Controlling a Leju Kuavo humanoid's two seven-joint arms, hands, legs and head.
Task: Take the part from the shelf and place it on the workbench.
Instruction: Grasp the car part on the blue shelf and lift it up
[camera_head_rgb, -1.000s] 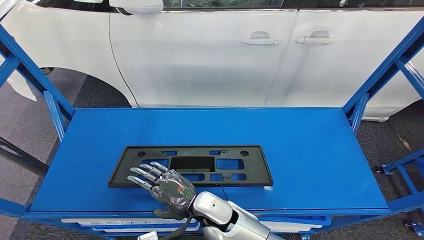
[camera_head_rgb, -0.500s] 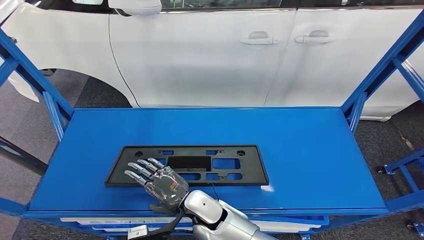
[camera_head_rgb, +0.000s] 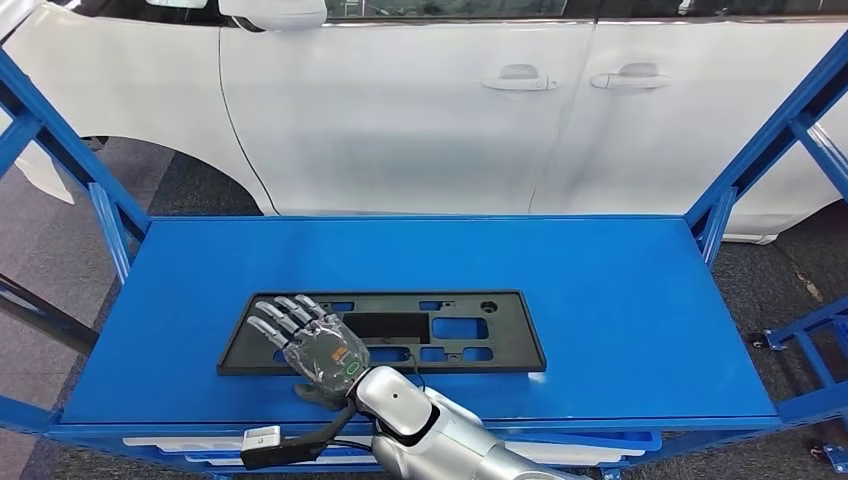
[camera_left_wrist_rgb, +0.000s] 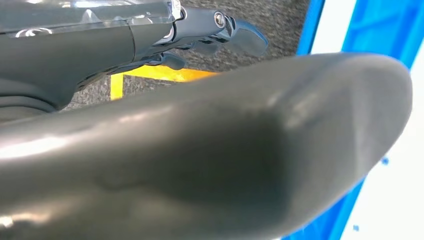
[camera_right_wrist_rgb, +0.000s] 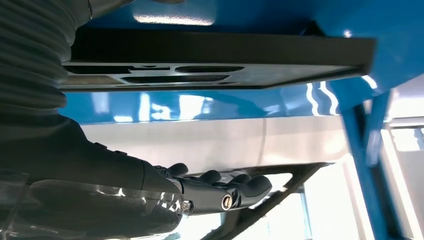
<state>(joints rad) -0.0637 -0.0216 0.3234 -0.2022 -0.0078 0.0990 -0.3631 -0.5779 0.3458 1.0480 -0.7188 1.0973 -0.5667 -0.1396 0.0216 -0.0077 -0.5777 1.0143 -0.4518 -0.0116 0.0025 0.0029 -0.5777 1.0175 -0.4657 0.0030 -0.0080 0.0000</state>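
The part, a flat black plate frame (camera_head_rgb: 512, 338) with several cut-outs, lies on the blue shelf (camera_head_rgb: 600, 280) near its front edge. My right hand (camera_head_rgb: 308, 347) reaches over the part's left end with fingers spread and straight, its thumb at the part's front edge. In the right wrist view the part (camera_right_wrist_rgb: 215, 50) lies flat on the blue top and the dark fingers (camera_right_wrist_rgb: 235, 190) stand apart from it, gripping nothing. In the left wrist view my left hand (camera_left_wrist_rgb: 200, 150) hangs over grey floor, its thick thumb close to the camera and its fingers (camera_left_wrist_rgb: 240, 37) around nothing.
A white car (camera_head_rgb: 420, 110) stands close behind the shelf. Slanted blue frame posts rise at the left (camera_head_rgb: 60, 140) and right (camera_head_rgb: 775, 140) ends of the shelf. The blue top to the right of the part is bare. A yellow floor line (camera_left_wrist_rgb: 150, 75) runs beneath the left hand.
My right hand has moved forward and a little left, from the part's front edge to farther over its left end. The part lies where it was.
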